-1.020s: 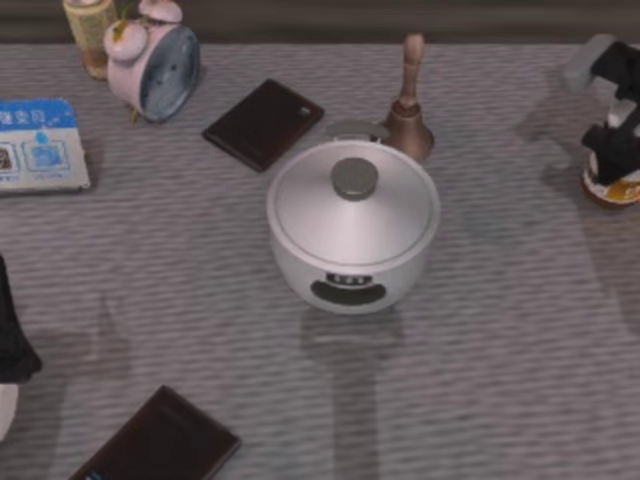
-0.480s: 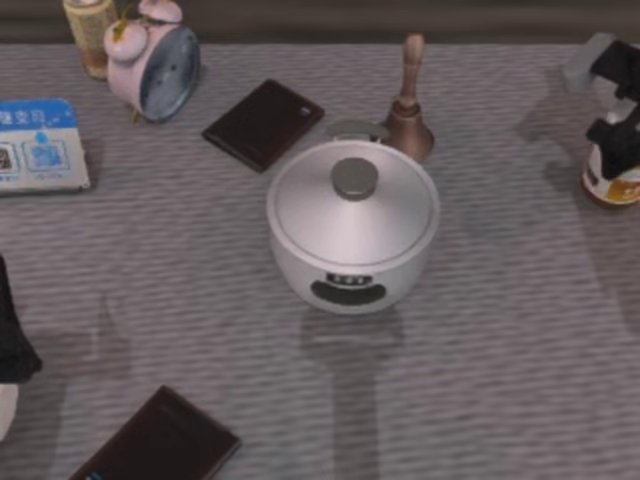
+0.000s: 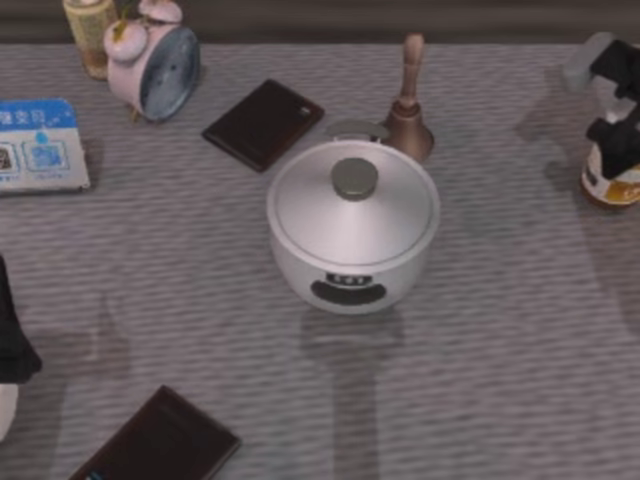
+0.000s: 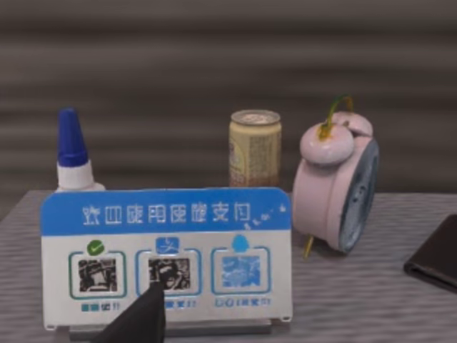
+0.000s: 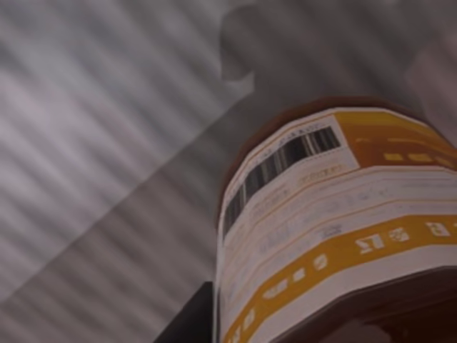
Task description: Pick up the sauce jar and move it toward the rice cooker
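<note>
Right gripper (image 3: pixel 622 135) clamped on sauce jar (image 3: pixel 610 180) at table's (image 3: pixel 500 330) far right edge, well apart from central rice cooker (image 3: pixel 352 225). Left arm parked at lower left; finger state indeterminable.

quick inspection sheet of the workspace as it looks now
surface: grey ribbed table, shadows only
job's things: sauce jar upright at right edge, far from rice cooker at centre, lid on
clutter: pink alarm clock, tan can, blue sign card, two dark wallets, brass bell, blue-capped bottle
grippers: right gripper over the jar's top; left gripper parked at left edge
cables: nothing seen
surroundings: dark wall behind
</note>
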Tool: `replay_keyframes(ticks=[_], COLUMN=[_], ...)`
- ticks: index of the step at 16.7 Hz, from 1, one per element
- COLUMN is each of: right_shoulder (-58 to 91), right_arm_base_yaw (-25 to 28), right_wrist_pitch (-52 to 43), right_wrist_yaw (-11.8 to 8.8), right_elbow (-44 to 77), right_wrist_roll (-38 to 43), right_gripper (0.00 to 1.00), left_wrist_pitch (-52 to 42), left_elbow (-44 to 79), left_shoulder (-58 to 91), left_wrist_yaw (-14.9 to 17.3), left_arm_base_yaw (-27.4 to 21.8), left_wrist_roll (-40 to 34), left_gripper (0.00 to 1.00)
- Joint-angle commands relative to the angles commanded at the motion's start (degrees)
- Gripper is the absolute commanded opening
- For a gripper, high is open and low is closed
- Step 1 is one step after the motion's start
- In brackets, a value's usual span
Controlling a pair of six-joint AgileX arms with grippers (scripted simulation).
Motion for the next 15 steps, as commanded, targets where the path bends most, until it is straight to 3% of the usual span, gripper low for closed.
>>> replay_keyframes(ticks=[10, 15], right_shoulder=[-0.1, -9.6], right_arm_base_yaw=[-0.1, 0.1], right_wrist_pitch=[0.0, -0.1], right_wrist_yaw=[0.0, -0.1], right_elbow=[-0.1, -9.4], right_wrist_roll=[0.1, 0.3], right_gripper=[0.0, 0.0], left_wrist_pitch=[0.0, 0.0], left_elbow=[0.0, 0.0], left_shoulder=[0.0, 0.0], left_wrist_yaw=[0.0, 0.0], left_arm_base_yaw=[0.0, 0.0], left_wrist_roll=[0.0, 0.0], left_gripper=[1.0, 1.0])
